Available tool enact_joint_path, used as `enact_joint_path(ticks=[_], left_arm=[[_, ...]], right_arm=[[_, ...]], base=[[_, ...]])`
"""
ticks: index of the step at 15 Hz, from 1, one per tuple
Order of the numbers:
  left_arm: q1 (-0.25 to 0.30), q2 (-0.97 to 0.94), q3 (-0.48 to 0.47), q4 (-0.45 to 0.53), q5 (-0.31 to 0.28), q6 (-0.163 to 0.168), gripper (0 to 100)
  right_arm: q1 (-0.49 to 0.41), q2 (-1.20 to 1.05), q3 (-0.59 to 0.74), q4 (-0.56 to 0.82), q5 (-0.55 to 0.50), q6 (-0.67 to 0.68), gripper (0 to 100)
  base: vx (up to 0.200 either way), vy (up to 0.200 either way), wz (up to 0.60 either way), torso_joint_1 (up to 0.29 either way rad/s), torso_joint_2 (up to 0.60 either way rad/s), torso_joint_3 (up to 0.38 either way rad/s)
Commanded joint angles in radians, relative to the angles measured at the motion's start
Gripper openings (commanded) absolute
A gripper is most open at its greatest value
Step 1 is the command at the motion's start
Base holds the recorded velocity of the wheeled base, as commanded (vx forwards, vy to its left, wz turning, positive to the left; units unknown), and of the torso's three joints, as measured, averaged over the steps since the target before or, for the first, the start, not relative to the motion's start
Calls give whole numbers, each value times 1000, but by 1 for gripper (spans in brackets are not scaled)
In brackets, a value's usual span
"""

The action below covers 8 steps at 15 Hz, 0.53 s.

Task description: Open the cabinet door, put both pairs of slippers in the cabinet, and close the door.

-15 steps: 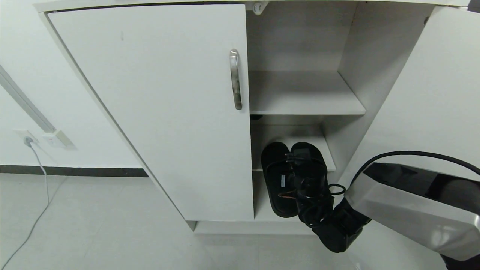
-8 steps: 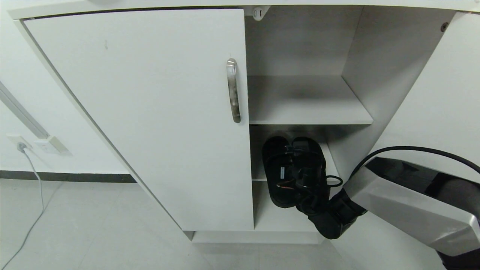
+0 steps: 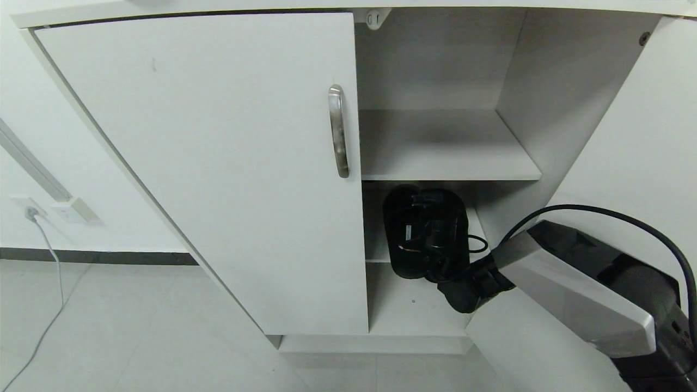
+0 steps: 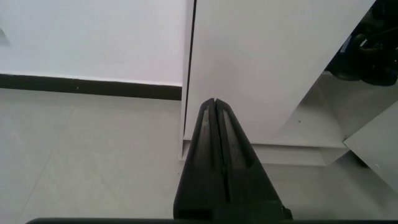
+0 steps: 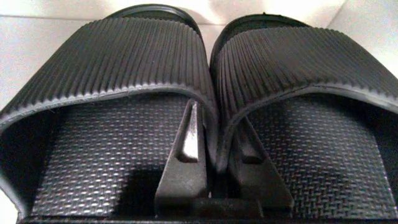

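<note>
A pair of black slippers (image 3: 425,234) is held side by side in the open right half of the white cabinet, toes over the low inner shelf (image 3: 374,242) and heels above the bottom board (image 3: 403,310). My right gripper (image 3: 442,268) is shut on the slippers' adjoining inner straps; in the right wrist view its fingers (image 5: 186,149) pinch the ribbed straps of the slippers (image 5: 124,74) between them. My left gripper (image 4: 214,106) is shut and empty, low in front of the cabinet's closed left door (image 4: 267,62), with the slippers (image 4: 367,59) off to one side.
The left door (image 3: 218,163) with its metal handle (image 3: 338,130) is closed. The right door (image 3: 626,136) stands swung out beside my right arm. An upper shelf (image 3: 441,147) is bare. A wall socket (image 3: 30,212) and its cable (image 3: 49,321) are at far left.
The head camera shifted early on. My right gripper has carried the slippers deeper into the cabinet, from the bottom opening toward the low shelf.
</note>
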Motion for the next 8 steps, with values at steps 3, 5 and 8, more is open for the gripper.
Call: enact_joint_path(ticks=[3,5,8], left_arm=[[0,2,0,0,0,0,0],[0,2,0,0,0,0,0],[0,0,0,0,0,0,0]], right_arm=[[-27,39,-105,47,27,0,0],[-37,53,-181,105,29,0,0],[-45,63,-229,148,35,0,0]], base=[[0,0,0,0,0,0],[0,0,0,0,0,0],[0,0,0,0,0,0]])
